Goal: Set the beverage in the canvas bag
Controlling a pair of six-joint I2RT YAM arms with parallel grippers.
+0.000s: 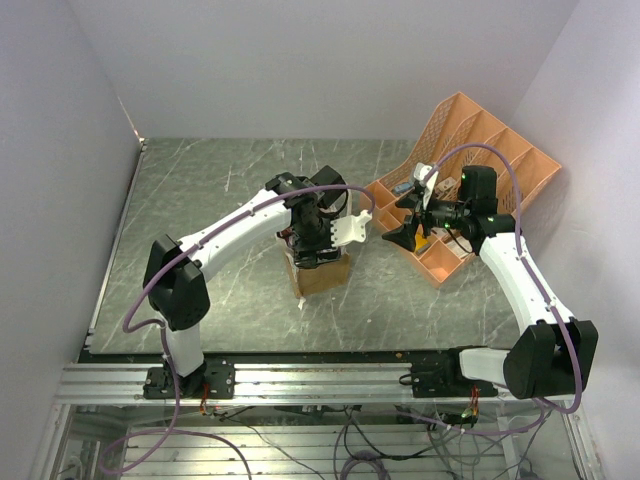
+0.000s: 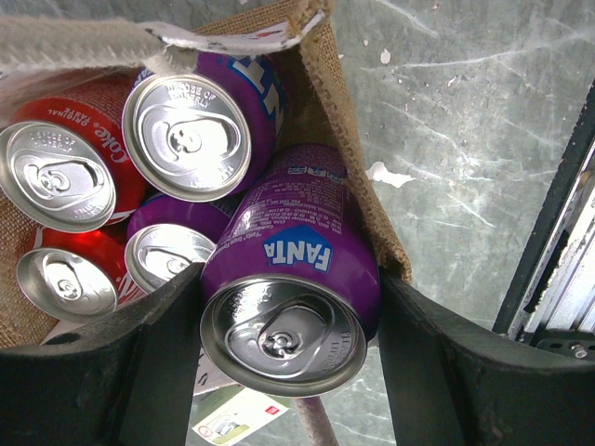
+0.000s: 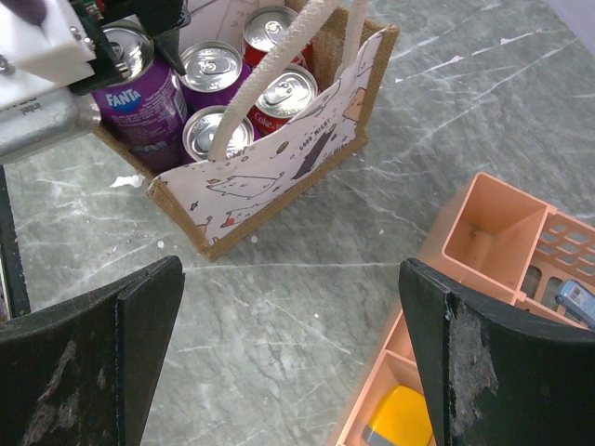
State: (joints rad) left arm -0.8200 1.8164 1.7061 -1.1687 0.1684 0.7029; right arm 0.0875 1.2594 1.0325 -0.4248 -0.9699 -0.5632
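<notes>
Beverage (image 2: 297, 279) is beside cans (image 2: 186, 135) inside canvas bag (image 3: 279, 177).

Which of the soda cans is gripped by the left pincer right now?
The purple Fanta can at the corner of the canvas bag, clamped in the left pincer; the other four cans stand free inside.

Overhead view, 2 close wrist views, sharing canvas bag (image 1: 325, 276)

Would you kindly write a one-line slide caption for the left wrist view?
Left gripper holds a purple Fanta can at a corner of the canvas bag, beside four cans already inside.
</notes>
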